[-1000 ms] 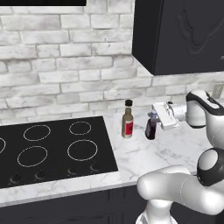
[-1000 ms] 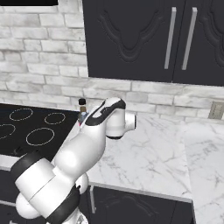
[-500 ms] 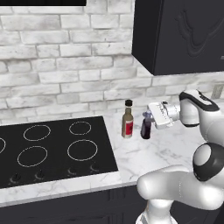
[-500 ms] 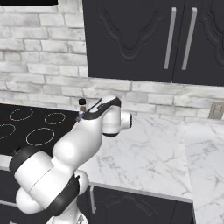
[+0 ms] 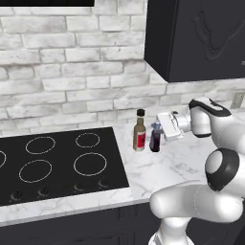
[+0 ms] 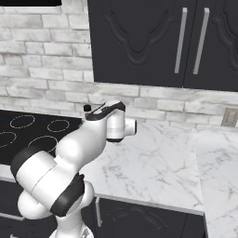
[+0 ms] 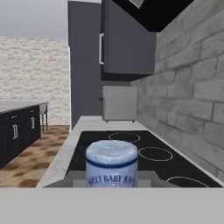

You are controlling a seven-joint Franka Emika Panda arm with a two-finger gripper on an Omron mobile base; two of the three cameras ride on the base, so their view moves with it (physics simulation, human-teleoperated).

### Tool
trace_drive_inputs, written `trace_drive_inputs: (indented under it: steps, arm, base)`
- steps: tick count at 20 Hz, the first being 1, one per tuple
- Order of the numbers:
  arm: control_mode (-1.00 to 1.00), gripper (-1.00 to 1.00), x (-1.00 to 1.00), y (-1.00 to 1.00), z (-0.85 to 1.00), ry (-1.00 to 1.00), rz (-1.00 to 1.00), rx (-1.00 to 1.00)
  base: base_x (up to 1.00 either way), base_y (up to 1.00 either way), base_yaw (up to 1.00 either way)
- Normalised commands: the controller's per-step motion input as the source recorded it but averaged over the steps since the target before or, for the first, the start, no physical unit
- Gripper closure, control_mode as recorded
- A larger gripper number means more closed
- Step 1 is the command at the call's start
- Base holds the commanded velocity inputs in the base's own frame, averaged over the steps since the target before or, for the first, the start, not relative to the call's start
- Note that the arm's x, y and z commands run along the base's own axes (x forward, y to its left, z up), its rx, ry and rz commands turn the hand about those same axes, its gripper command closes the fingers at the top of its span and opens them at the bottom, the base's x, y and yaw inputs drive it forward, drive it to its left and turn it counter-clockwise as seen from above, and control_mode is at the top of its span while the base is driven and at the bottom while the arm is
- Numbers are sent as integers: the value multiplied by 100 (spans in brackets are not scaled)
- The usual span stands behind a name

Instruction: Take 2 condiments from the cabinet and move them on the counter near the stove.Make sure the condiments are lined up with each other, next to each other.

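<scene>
Placement of the second condiment looks to be the step in hand. At centre right of the left base view the gripper (image 5: 161,130) is closed around the maroon bottle (image 5: 155,139), whose pale blue cap fills the lower middle of the hand view. The bottle stands just beside the amber bottle (image 5: 139,130) on the counter (image 5: 177,162), right of the stove (image 5: 57,165); whether its base already touches the marble I cannot tell.

Next, judging from this, the move calls for settling the bottle upright, level with its neighbour and close beside it, then opening the jaws and drawing back sideways without knocking either one over.

Marble veined in white and grey runs across the lower half of the right base view. Behind it is a pale brick wall (image 5: 72,72), and the cabinet (image 6: 135,37) hangs shut along the top.
</scene>
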Motion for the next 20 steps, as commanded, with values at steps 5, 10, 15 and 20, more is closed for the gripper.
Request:
trace_drive_inputs:
  steps: [5, 10, 15, 20]
  arm:
    - [-100, 100, 8, 8, -9, 0, -1, 0]
    - [-100, 100, 3, 5, -8, 0, -9, 0]
    - [-100, 100, 11, 2, -6, 0, -12, 0]
    - [-100, 100, 16, 1, -7, 0, -11, 0]
  base:
    - [0, 0, 0]
    - [0, 0, 0]
    - [0, 0, 0]
    - [0, 0, 0]
